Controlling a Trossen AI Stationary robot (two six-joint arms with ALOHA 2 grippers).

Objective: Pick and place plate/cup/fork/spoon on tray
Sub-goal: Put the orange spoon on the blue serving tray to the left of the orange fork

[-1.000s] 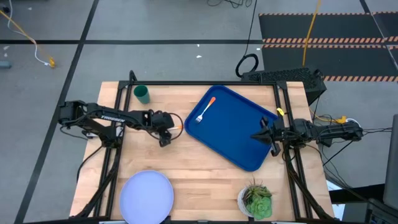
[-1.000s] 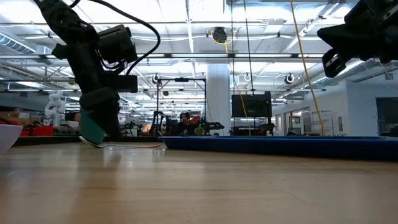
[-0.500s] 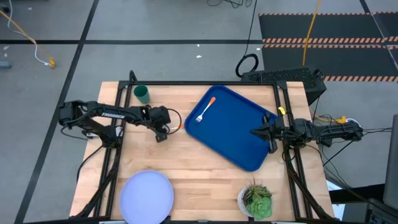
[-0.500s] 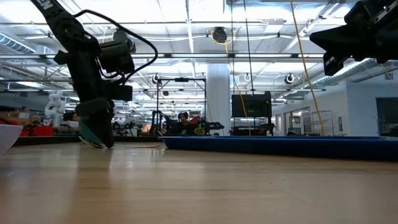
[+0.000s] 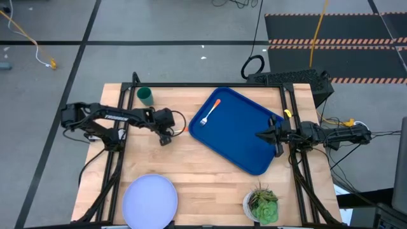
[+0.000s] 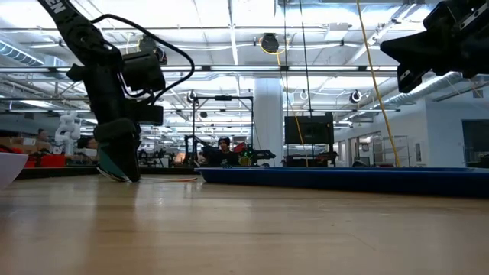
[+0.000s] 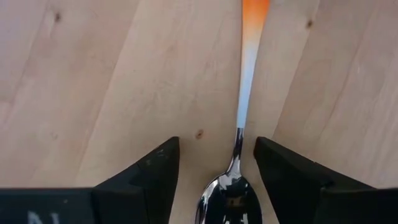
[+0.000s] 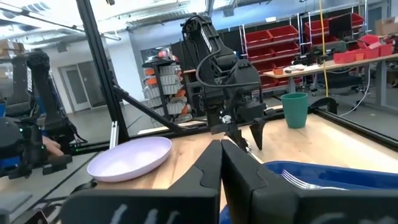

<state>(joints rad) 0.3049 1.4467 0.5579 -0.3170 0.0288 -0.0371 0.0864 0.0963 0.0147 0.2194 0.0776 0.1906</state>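
On the desk [image 5: 210, 172] at nine o'clock of the tray [image 5: 245, 137], the left claw [image 7: 216, 163] stands spread astride the spoon [image 7: 244, 93], its long axis running straight out between the fingers, while the right claw [image 5: 262, 135], pressed together, waits over the tray.

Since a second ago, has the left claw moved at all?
Yes. In the overhead view the left gripper has slid away from the tray, toward the cup.
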